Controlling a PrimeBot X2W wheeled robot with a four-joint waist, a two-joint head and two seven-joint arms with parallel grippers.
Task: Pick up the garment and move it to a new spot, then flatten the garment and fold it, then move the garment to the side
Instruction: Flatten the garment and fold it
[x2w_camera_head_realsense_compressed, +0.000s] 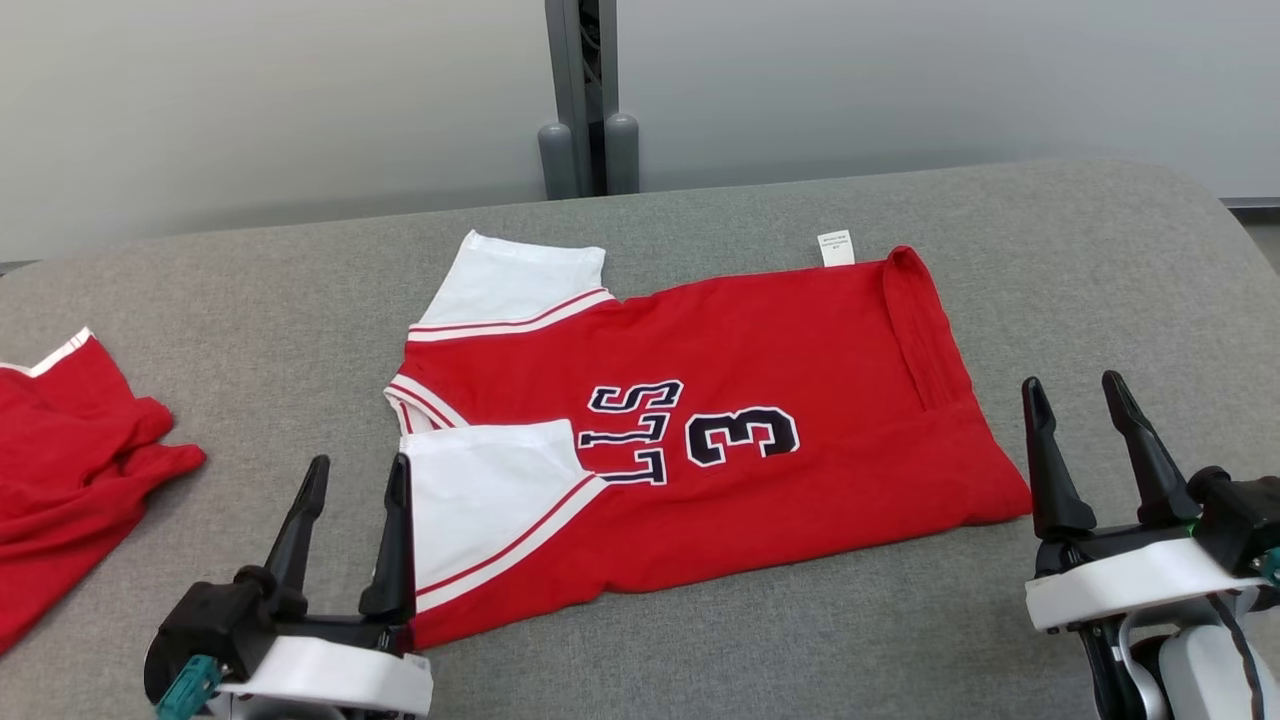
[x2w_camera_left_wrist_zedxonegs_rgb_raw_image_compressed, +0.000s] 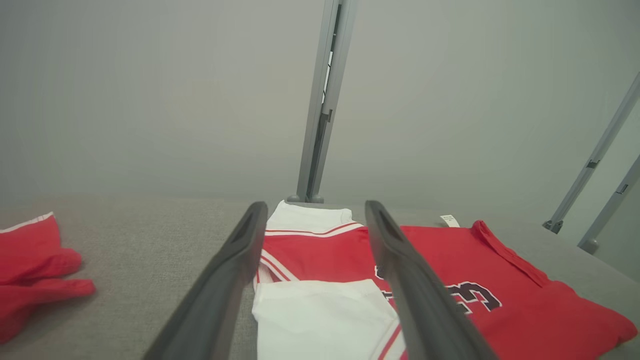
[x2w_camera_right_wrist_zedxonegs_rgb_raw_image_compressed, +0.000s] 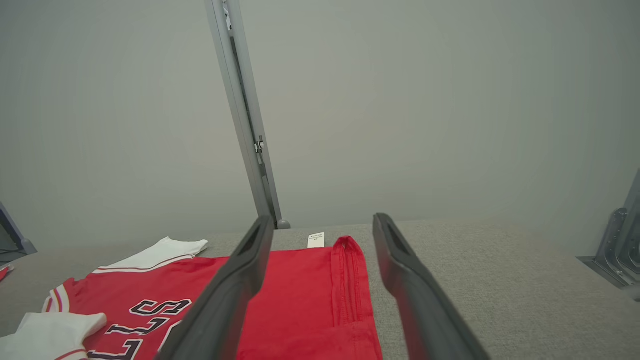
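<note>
The garment (x2w_camera_head_realsense_compressed: 760, 350) is a red jersey with white sleeves and a dark "3", lying flat on the grey table (x2w_camera_head_realsense_compressed: 1050, 230) with one sleeve folded over its front. It also fills the lower part of the left wrist view (x2w_camera_left_wrist_zedxonegs_rgb_raw_image_compressed: 320, 250) and the lower left of the right wrist view (x2w_camera_right_wrist_zedxonegs_rgb_raw_image_compressed: 295, 285). My left gripper (x2w_camera_head_realsense_compressed: 358, 478) stands open at the jersey's near left corner, beside the folded white sleeve (x2w_camera_head_realsense_compressed: 480, 490), holding nothing. My right gripper (x2w_camera_head_realsense_compressed: 1075, 392) is open just off the jersey's right hem, empty.
A second red garment (x2w_camera_head_realsense_compressed: 60, 460) lies crumpled at the table's left edge. A grey post (x2w_camera_head_realsense_compressed: 588, 100) stands behind the table against a pale wall. A white label (x2w_camera_head_realsense_compressed: 836, 248) sticks out at the jersey's far edge. Bare table lies to the right.
</note>
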